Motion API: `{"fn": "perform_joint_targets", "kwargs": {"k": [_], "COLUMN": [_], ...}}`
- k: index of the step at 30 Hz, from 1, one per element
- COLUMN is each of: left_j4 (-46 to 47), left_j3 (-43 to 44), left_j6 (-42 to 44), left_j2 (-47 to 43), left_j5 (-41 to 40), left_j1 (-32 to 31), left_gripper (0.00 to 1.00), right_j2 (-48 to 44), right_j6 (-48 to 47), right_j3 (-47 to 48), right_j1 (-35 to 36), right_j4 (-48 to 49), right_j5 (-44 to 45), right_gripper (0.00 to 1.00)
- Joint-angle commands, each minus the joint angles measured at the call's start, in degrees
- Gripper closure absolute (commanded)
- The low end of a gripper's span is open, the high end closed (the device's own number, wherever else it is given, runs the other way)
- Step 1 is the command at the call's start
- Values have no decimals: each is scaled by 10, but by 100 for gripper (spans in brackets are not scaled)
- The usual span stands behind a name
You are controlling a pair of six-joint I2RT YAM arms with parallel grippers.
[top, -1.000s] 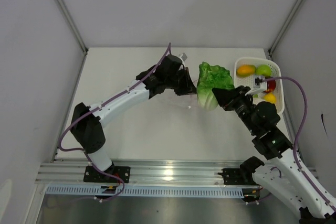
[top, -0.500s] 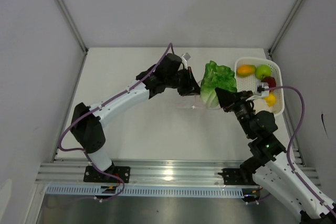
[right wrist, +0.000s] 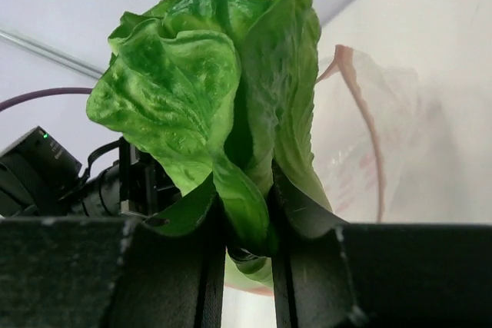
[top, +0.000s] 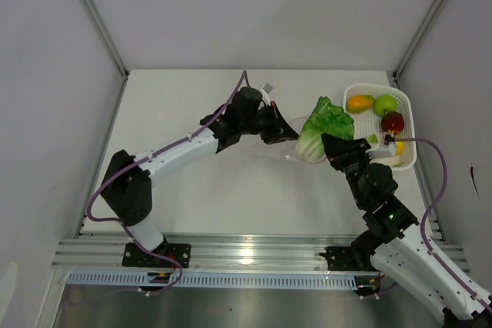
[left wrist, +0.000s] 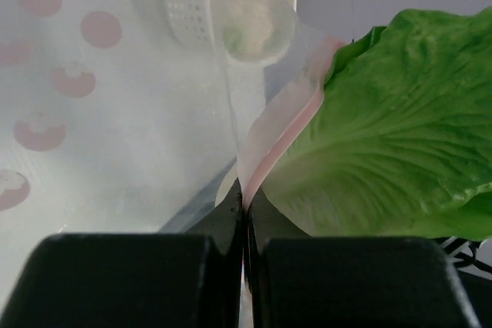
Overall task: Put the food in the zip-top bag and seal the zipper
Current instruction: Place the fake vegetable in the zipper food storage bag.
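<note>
Our left fingers (left wrist: 224, 217) pinch the pink strip (left wrist: 284, 124) of the bag (left wrist: 115, 113). Our right fingers (right wrist: 301, 217) clamp the cabbage (right wrist: 200, 90) at its 3 o'clock.

No word, number, brand or sign can be read in any view. The zip-top bag (left wrist: 115, 120) carries only a print of pinkish-red dots, with no lettering on it. A small white tag (top: 267, 86) on the left arm's cable, toward 12 o'clock over the table, is too small to tell whether anything is written on it.
</note>
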Motion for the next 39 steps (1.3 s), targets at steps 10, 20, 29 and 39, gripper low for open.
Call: {"fn": "perform_joint_targets", "kwargs": {"k": [10,20,29,39], "left_j4": [57,22,-99,-84], "left_j3": [-16,-11,34,-9], "left_j6": [23,62,203,224], "left_j2": [-48,-63,-34,-37], "left_j5": [-49,-41,-89,-110], "left_j1": [-13,-19,-20,-20], "left_gripper": [100,99,99,99], "right_j2": [31,32,66,61], "right_j6": [205,31,-120,-108], "right_j3": [58,58,195,314], "right_j1": [109,79,4,-57], "right_j4": [-223,-222,-346,-496], "right_j5": [23,10,-217,-406], "right_gripper": [100,100,100,100]}}
